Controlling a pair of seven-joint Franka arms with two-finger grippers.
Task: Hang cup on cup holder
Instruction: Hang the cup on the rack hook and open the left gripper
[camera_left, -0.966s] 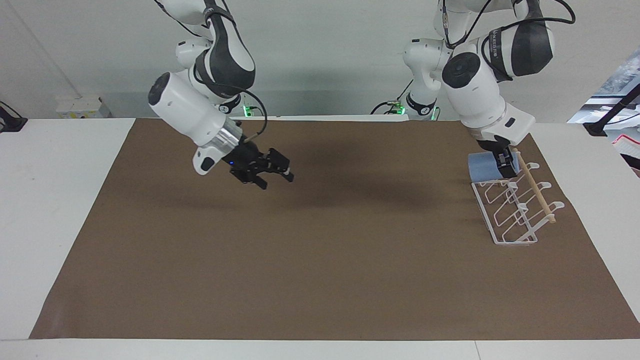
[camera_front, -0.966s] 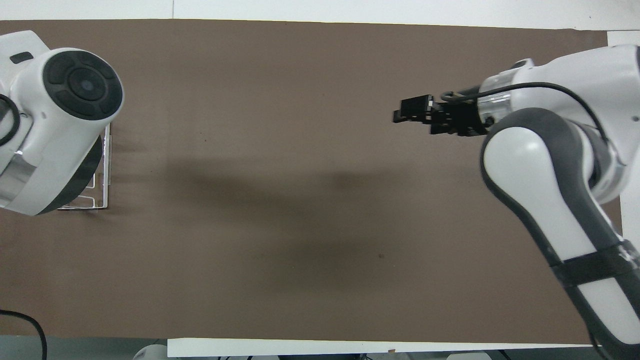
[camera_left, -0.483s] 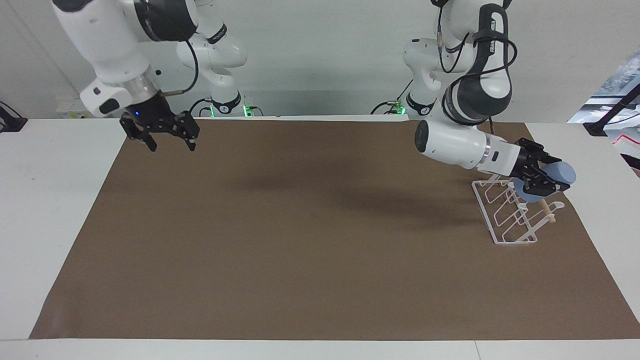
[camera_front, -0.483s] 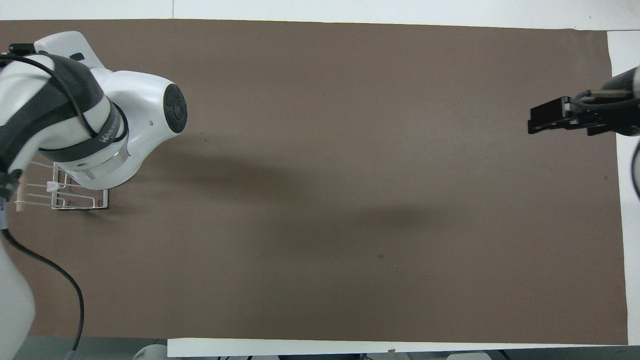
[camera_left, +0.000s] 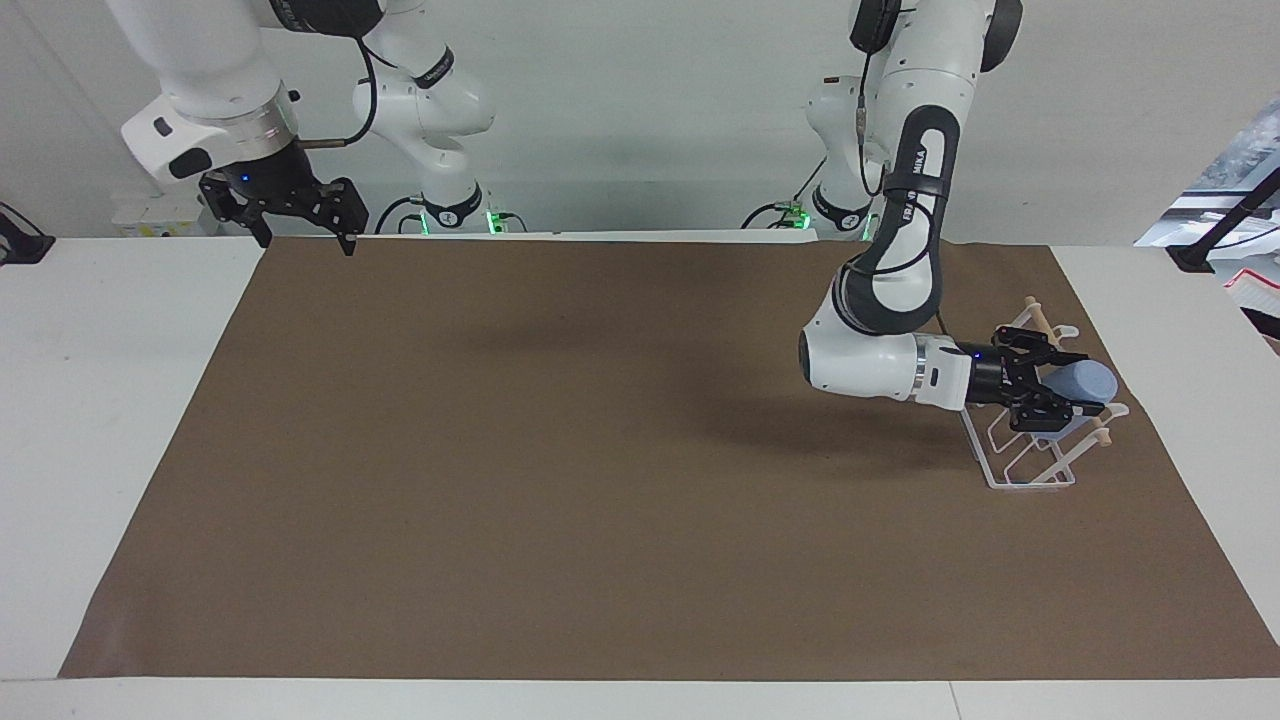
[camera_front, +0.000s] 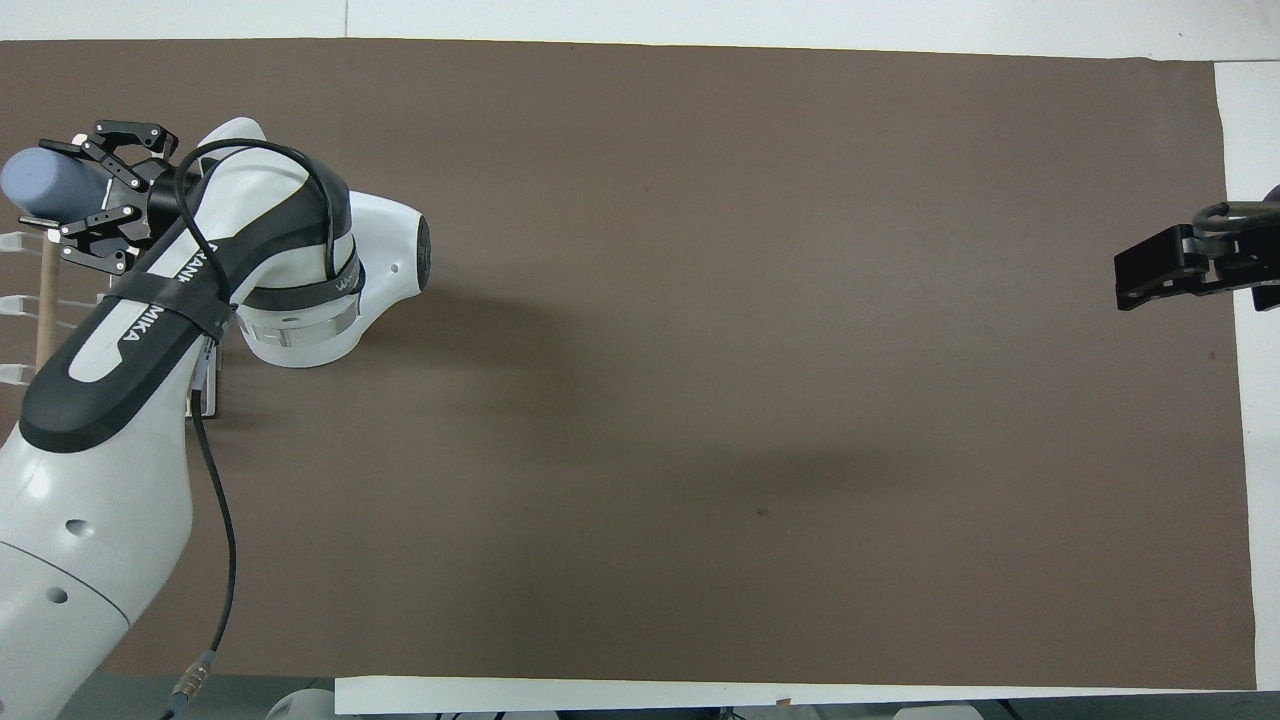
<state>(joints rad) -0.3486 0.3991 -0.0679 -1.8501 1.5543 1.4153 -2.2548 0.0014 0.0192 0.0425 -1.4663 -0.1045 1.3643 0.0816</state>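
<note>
I see the cup (camera_left: 1085, 380) lying on its side in the air over the cup holder (camera_left: 1030, 440), its closed end pointing toward the left arm's end of the table. The left gripper (camera_left: 1050, 388) pinches it between its fingers. I cannot tell whether the cup touches any of the prongs. The cup holder stands on the brown mat (camera_left: 600, 480) at the left arm's end of the table, with its wooden dowel (camera_left: 1040, 318) running across the top and the wire base flat on the mat.

The mat covers most of the white table (camera_left: 110, 400), and a plain pale wall rises past the arms' bases.

The left arm reaches down from a high elbow, its forearm sloping steeply over the mat, and the wrist points sideways at the cup holder. In the overhead view the cup (camera_front: 40, 180) sits at the tip of the left gripper (camera_front: 85, 195), above the dowel (camera_front: 45, 310).

The right gripper (camera_left: 295, 215) hangs high over the mat's edge at the right arm's end, about midway along it, pointing down with its fingers spread apart and nothing between them. That arm waits.
</note>
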